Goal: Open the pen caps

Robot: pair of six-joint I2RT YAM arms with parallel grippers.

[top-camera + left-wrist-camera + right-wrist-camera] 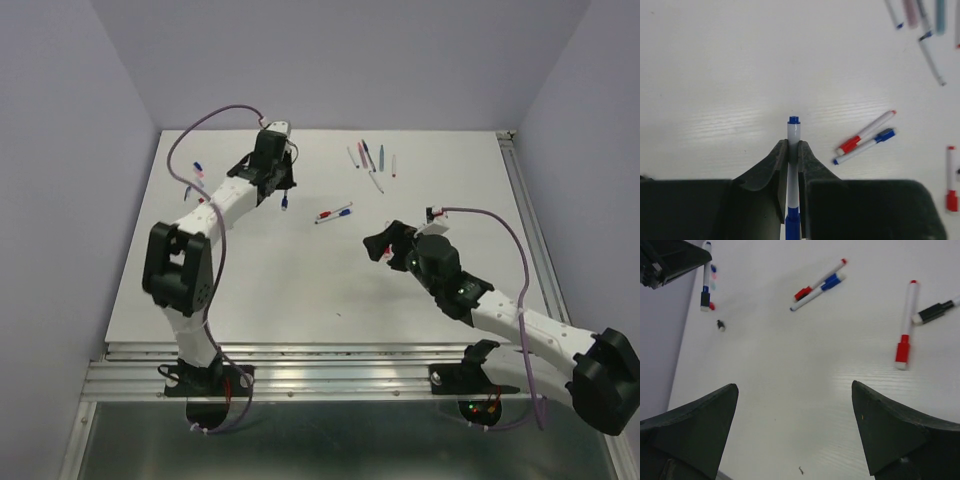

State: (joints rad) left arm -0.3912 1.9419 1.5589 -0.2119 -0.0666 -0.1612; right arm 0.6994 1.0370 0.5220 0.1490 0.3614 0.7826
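My left gripper (793,145) is shut on a slim white pen (793,170). The pen's blue cap (792,225) sits back between the fingers, and its small blue end plug (793,120) sticks out past the tips. In the top view this gripper (278,180) holds the pen (285,200) above the table's back left. My right gripper (795,407) is open and empty over bare table; it also shows in the top view (385,245). A red-capped pen (820,277) and a blue-capped pen (817,290) lie side by side ahead of it.
A red-capped pen (906,325) and a black-capped pen (935,311) lie to the right. Several pens (370,160) lie at the table's back. Loose small caps (197,170) sit at the far left edge, and a black one (720,325) lies nearby.
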